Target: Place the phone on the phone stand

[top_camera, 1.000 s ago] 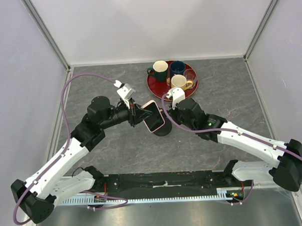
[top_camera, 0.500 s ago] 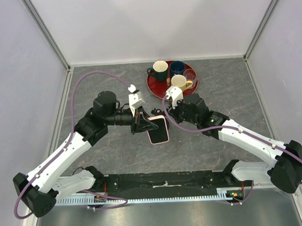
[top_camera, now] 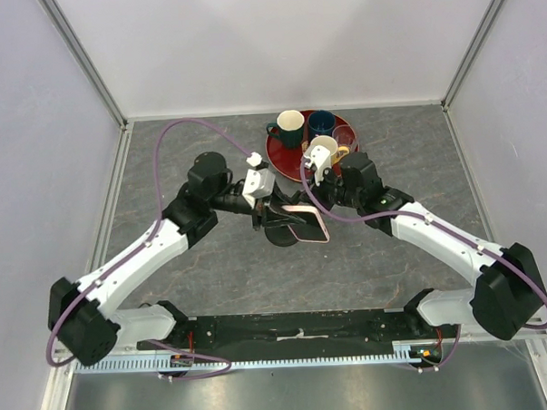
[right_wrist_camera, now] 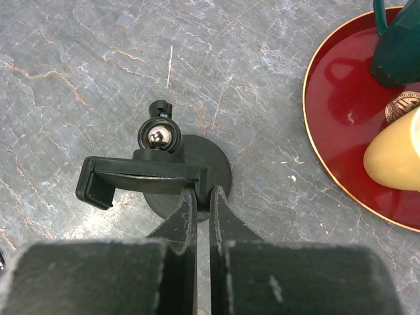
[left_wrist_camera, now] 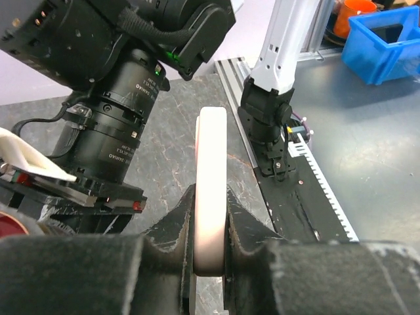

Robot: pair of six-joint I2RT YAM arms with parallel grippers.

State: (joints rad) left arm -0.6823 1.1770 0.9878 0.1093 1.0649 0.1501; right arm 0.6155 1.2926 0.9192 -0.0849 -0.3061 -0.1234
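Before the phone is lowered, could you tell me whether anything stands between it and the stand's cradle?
Nothing visible does: the phone stand's cradle is bare. Only the right gripper pinches one end of it, while the left gripper holds the phone close by.

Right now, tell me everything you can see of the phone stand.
The phone stand is black, apparently plastic: a round disc base flat on the grey marbled table, a shiny metal ball joint with a small knob, and a horizontal clamp bar with a ribbed pad at one end. The right claw, fingers nearly together, sits at the bar's other end; whether it pinches it is unclear. From above, the phone hides much of it.
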